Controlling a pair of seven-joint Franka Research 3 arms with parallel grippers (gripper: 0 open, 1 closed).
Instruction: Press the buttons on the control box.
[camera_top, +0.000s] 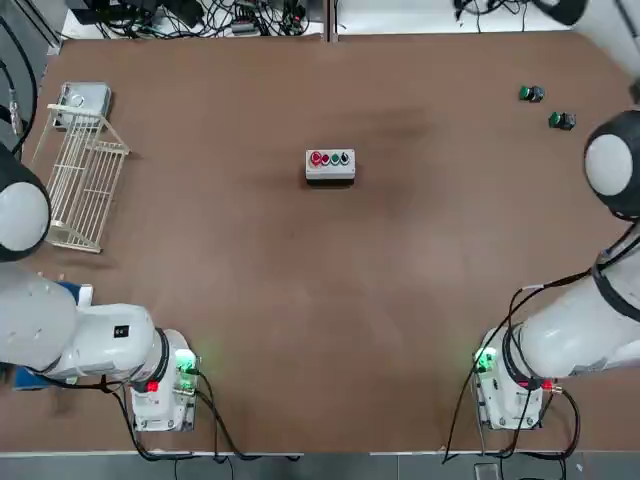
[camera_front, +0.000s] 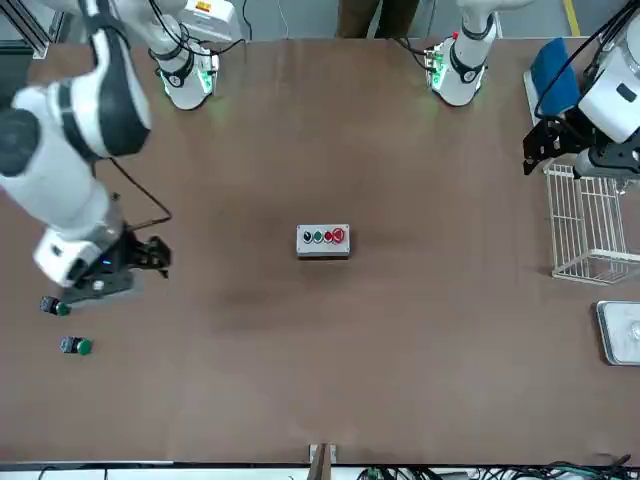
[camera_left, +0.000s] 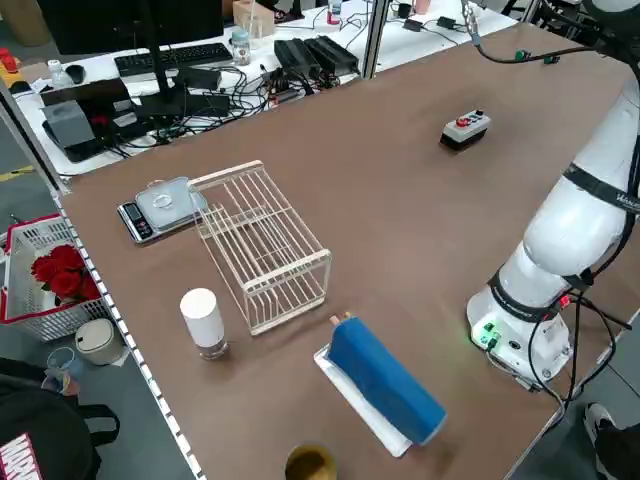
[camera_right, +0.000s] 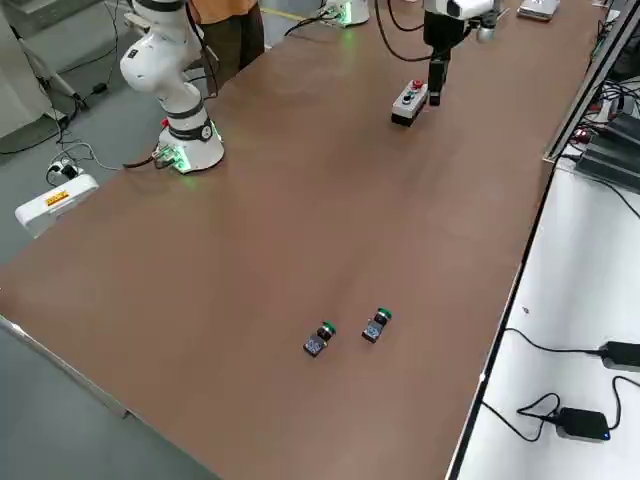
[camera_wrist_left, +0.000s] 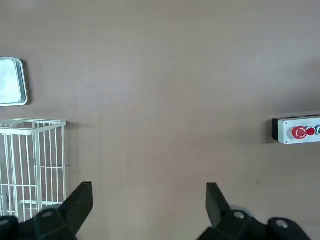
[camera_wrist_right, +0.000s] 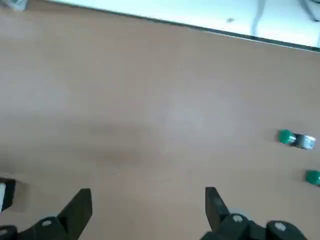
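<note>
Brown table (camera_top: 300, 300), control box (camera_top: 330, 166) sits alone near the middle, a bit toward the far edge, buttons (camera_top: 331, 158) in a row on top, the red one at the robot's left end. Left gripper (camera_wrist_left: 148, 200) hangs over the left side by the white wire rack (camera_top: 85, 180), fingers spread, nothing between them. Right gripper (camera_wrist_right: 148, 202) hangs over the right side near two loose green-and-black knobs (camera_top: 547, 107), fingers spread and empty too. Both grippers well apart from the box
</note>
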